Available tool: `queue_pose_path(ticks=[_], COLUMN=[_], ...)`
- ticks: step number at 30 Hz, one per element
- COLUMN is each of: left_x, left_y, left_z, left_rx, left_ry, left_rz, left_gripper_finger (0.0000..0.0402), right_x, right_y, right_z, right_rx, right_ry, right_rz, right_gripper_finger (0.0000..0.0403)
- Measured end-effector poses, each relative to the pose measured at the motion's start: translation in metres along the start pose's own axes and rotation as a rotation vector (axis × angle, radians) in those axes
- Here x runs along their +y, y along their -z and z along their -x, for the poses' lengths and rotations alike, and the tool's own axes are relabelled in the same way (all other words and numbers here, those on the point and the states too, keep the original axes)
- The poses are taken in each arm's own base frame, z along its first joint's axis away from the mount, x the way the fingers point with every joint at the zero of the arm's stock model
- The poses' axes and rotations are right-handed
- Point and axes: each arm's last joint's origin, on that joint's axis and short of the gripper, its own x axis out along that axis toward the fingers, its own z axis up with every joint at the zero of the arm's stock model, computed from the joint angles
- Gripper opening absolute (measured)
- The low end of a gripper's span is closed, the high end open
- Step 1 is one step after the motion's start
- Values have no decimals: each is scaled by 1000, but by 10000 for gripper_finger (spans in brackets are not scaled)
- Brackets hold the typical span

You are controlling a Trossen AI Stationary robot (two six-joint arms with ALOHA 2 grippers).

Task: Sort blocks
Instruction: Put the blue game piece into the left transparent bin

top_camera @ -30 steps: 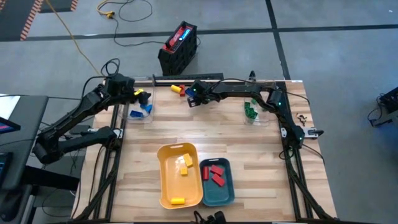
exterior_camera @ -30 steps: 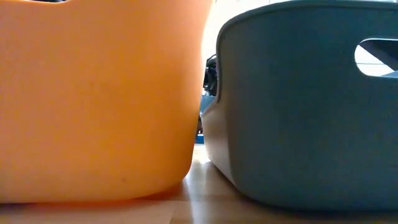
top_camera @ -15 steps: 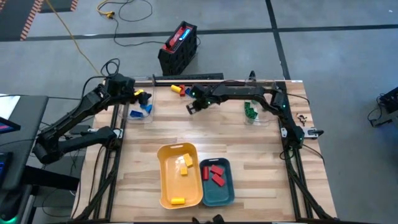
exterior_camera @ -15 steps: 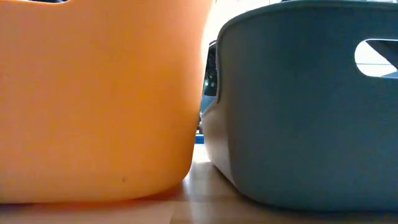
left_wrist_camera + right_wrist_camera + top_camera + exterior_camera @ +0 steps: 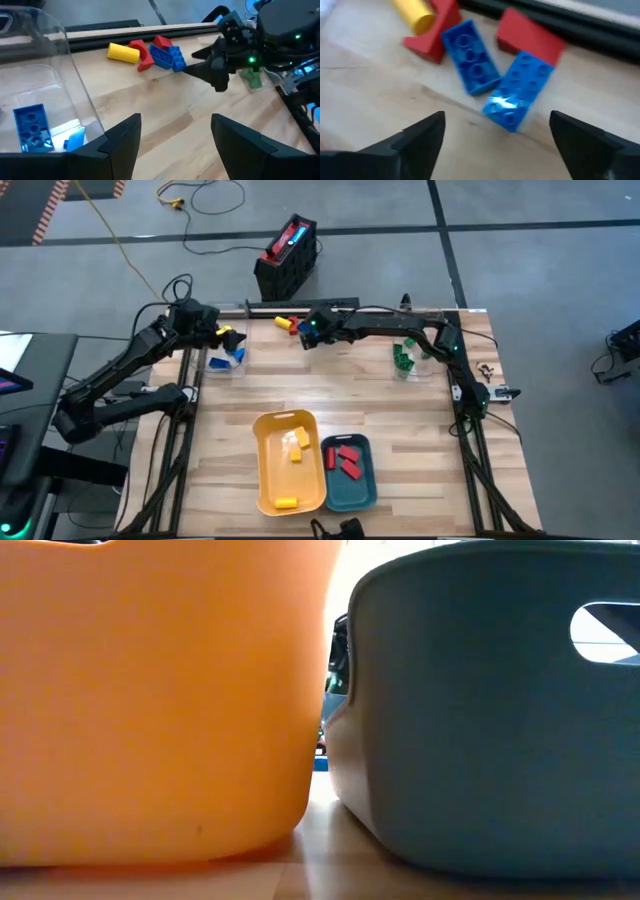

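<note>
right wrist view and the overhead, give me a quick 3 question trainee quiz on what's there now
1. True or false: the right claw is shut on a blue block.
2. Which colour are the blocks in the teal tray? A) green B) red C) blue
3. Fill in: the two blue blocks in front of the right claw lie on the ____.

Key: 1 false, its fingers stand open and hold nothing. 2 B. 3 table.

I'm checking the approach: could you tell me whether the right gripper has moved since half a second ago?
Yes. The right gripper moved up a little.
</note>
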Motion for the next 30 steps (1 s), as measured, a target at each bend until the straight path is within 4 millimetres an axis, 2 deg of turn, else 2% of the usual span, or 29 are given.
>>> queue_pose_path(ticks=[4,14,19,23,30], left_x=[-1,-6,-6,-7,-14], left_y=[1,3,3,1,-8], left_z=[0,-1,-1,-1,9], left_rx=[4,18,12,-3,-34], left_ry=[8,32,36,46,63], left_rz=[-27,-53,-58,-61,-111], left_gripper_finger=[235,235,235,235,235], right_x=[-7,-26,-18,-17,2], right_y=[-4,-18,-30,-27,-29], right_z=[-2,-7,2,-10,-26], right_rx=[-8,52,33,124,191], right_ry=[32,-14,-58,9,105], right_rz=[19,-46,-87,-71,13], right_gripper_finger=[392,387,386,386,386])
